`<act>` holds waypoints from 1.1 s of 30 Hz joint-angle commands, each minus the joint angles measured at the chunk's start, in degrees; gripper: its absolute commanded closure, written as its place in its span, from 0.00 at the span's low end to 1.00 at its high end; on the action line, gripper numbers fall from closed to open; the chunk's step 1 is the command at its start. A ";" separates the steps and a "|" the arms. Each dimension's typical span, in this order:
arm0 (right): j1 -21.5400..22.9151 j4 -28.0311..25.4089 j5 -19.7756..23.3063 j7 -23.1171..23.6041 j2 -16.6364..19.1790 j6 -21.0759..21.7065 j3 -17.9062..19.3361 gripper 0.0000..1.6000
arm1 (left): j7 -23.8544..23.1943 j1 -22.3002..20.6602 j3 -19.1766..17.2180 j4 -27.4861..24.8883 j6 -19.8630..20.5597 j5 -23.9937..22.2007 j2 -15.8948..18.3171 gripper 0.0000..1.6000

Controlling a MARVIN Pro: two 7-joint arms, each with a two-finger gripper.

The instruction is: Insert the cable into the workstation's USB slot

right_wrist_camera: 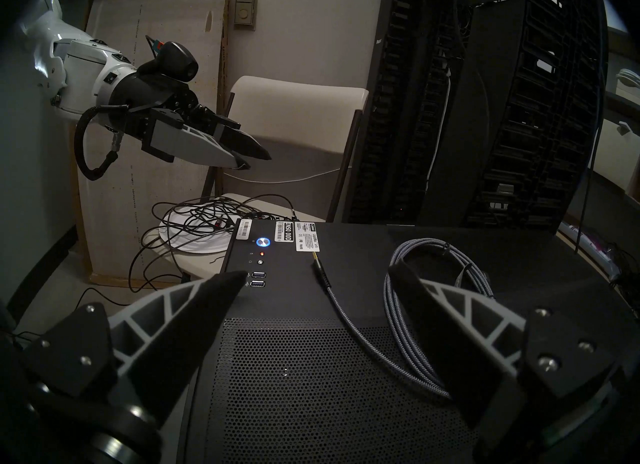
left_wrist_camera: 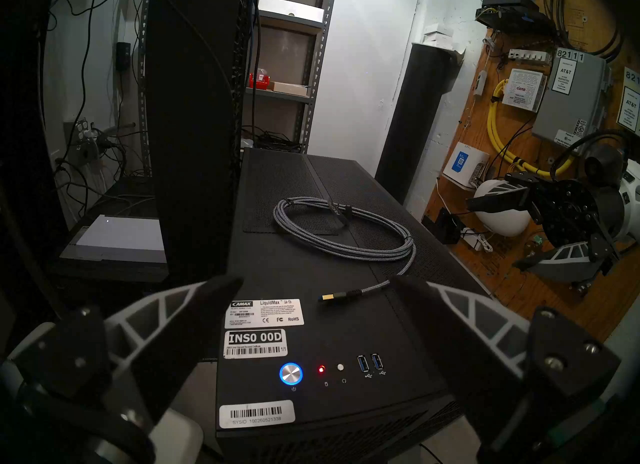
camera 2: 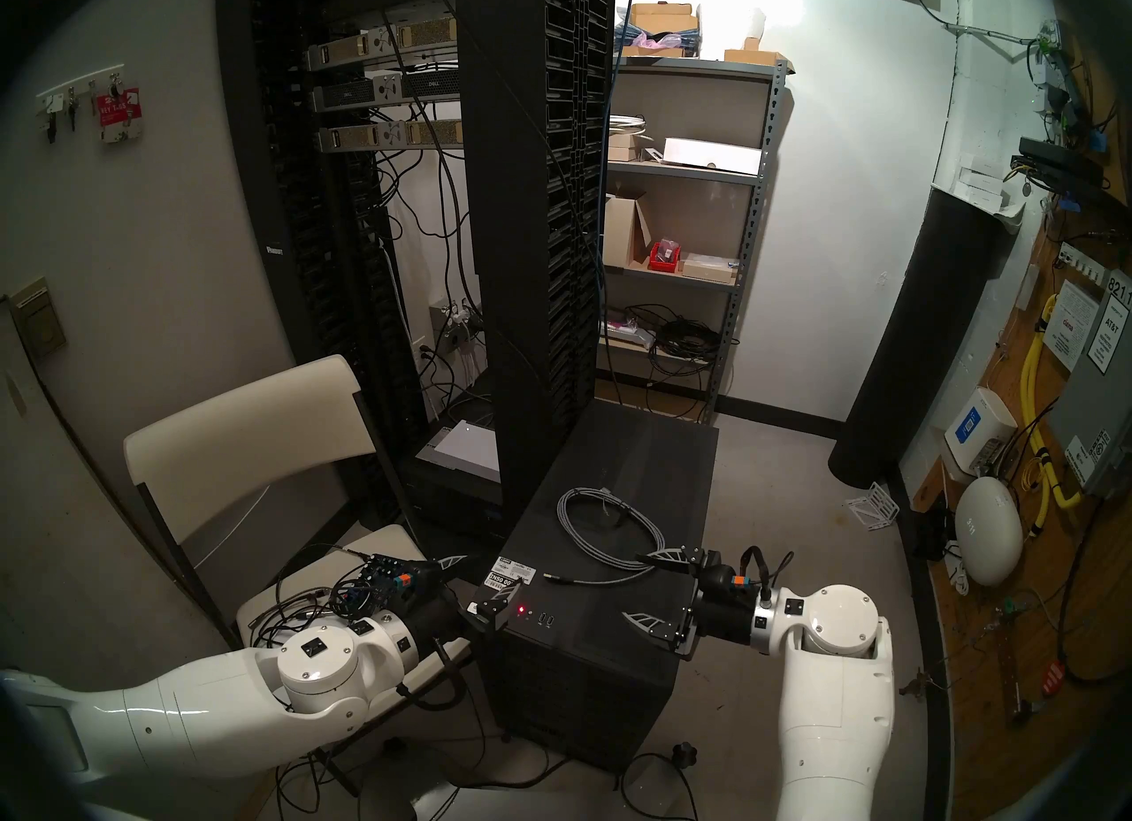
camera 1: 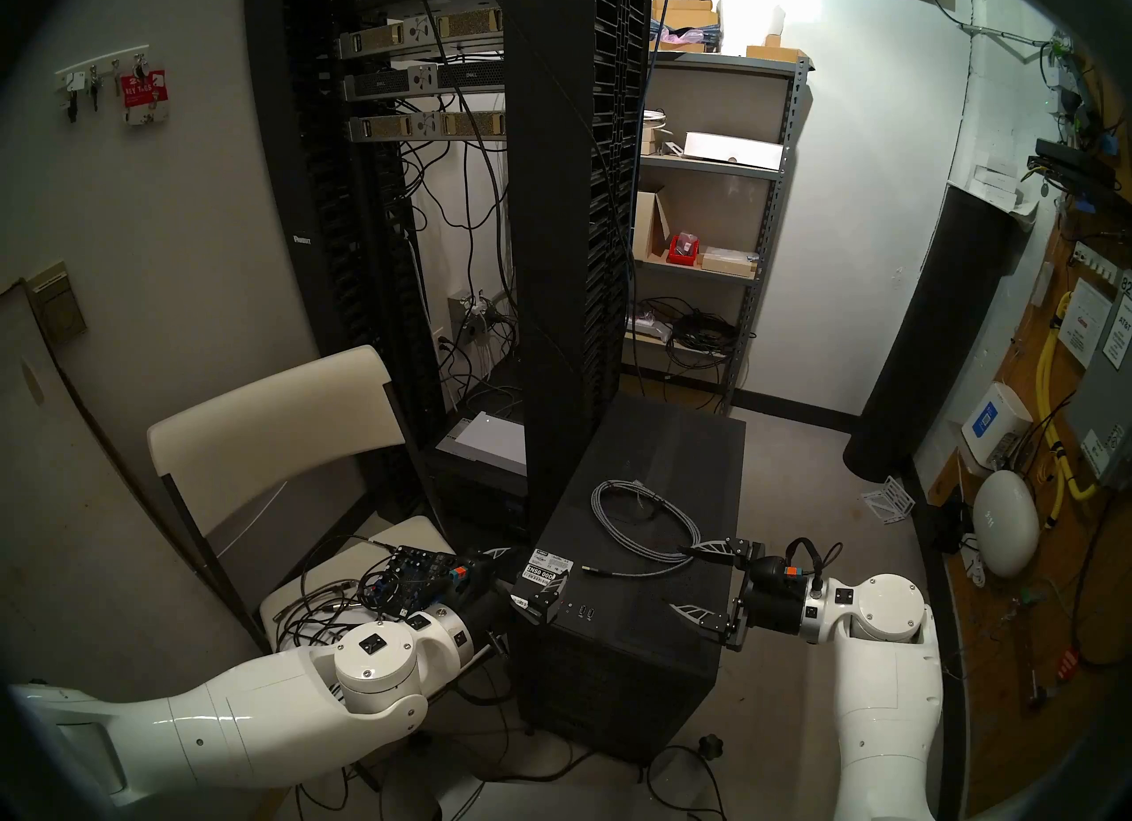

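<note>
The workstation [camera 1: 643,483] stands with its rear top edge visible beside the tall server rack [camera 1: 569,189] in both head views. In the left wrist view, small print on the white label [left_wrist_camera: 265,312] is too fine to read, and the base of the tower runs off the bottom edge. The chair [camera 1: 269,421] seat is partly covered by the left arm [camera 1: 306,697] and tangled black wires [camera 1: 324,593]. The right claw [camera 1: 692,578] does not touch the cable [camera 1: 643,519].
</note>
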 commanded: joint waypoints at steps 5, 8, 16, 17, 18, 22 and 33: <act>1.60 2.84 -3.77 -5.61 -1.40 -1.14 -0.30 0.00 | 0.04 -0.19 -0.24 -0.59 -0.13 -0.08 0.05 0.00; 1.94 3.27 -6.76 -6.88 -0.55 -1.75 -1.31 0.00 | 0.04 -0.20 -0.23 -0.59 -0.13 -0.08 0.05 0.00; 5.22 5.91 -12.71 -8.55 1.05 -1.87 -3.70 0.00 | 0.02 -0.22 -0.21 -0.55 -0.15 -0.08 0.04 0.00; 5.82 6.54 -13.14 -8.34 1.44 -1.90 -3.98 0.00 | 0.02 -0.22 -0.20 -0.55 -0.15 -0.08 0.04 0.00; 6.32 7.04 -13.28 -8.13 1.68 -1.96 -4.08 0.00 | 0.02 -0.23 -0.20 -0.54 -0.16 -0.08 0.04 0.00; 7.91 7.80 -13.06 -6.10 2.66 -1.94 -4.56 0.00 | 0.02 -0.24 -0.19 -0.53 -0.16 -0.07 0.03 0.00; 13.08 12.34 -13.03 -2.44 2.67 -1.14 -6.85 0.00 | 0.02 -0.25 -0.17 -0.52 -0.17 -0.08 0.03 0.00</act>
